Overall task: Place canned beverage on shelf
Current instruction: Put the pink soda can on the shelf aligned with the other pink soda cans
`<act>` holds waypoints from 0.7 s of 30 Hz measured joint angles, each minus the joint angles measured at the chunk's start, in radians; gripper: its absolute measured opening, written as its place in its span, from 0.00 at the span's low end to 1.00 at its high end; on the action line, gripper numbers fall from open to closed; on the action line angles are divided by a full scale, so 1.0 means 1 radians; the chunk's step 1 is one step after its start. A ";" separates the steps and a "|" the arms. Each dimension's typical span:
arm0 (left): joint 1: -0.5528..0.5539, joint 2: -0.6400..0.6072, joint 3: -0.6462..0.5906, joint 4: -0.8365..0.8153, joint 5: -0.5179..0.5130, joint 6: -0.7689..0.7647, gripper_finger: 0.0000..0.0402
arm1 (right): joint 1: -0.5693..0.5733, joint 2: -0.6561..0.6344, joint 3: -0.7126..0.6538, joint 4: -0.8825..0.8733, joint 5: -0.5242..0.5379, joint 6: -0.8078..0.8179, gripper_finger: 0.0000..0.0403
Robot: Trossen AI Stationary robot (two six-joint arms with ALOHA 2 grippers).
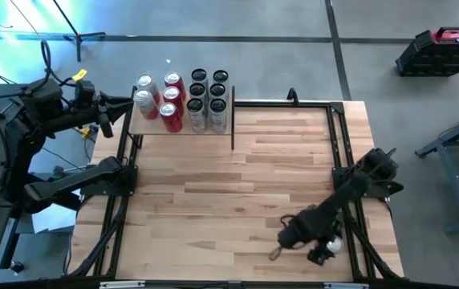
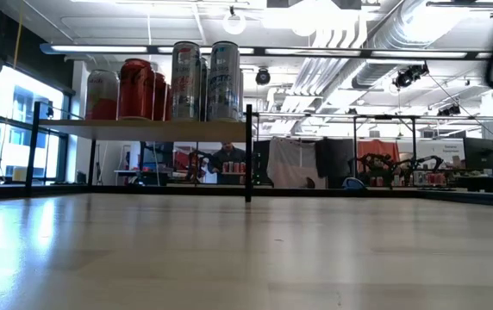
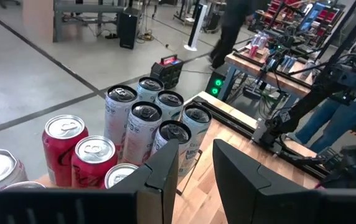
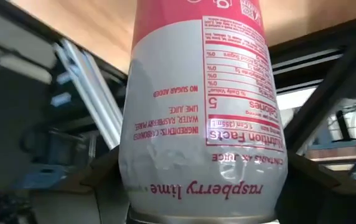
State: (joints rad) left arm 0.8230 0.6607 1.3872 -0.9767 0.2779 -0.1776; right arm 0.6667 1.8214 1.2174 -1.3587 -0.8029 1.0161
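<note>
**Raspberry lime can sitting between the right gripper's fingers, shelf already nearly full**

The right wrist view is basically all can: a tall slim white-and-pink aluminium drink can point(image 4: 200, 106) with "raspberry lime" and a nutrition facts panel printed on it, all reading upside down. The right gripper point(image 4: 203, 180) has a dark finger on each side of it, right against the can, so it's got hold of it. From above, that arm sits at the lower right of the frame, down by the near edge of the big butcher-block tabletop point(image 1: 237, 185).

The small light-wood shelf with thin black posts point(image 1: 145, 126) is at the upper left in the high view, carrying red cola cans point(image 1: 172, 100) and a block of silver-white cans point(image 1: 208, 100). The left gripper point(image 3: 193, 165) hangs just left of those, fingers a narrow gap apart and nothing in them.
</note>
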 joint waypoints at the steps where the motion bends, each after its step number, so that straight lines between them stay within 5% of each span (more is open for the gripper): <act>1: 0.000 -0.004 0.000 0.000 0.000 0.006 0.22 | -0.023 0.000 0.019 -0.023 0.014 0.000 0.71; 10: 0.000 -0.027 0.000 -0.008 0.007 0.049 0.22 | -0.252 0.000 0.213 -0.108 0.135 0.098 0.71; 21: 0.000 -0.078 0.000 -0.038 0.161 0.119 0.22 | -0.501 0.000 0.294 0.003 0.178 0.323 0.71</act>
State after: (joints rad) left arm 0.8230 0.5827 1.3872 -1.0144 0.4389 -0.0586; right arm 0.1660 1.8210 1.5116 -1.3553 -0.6248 1.3390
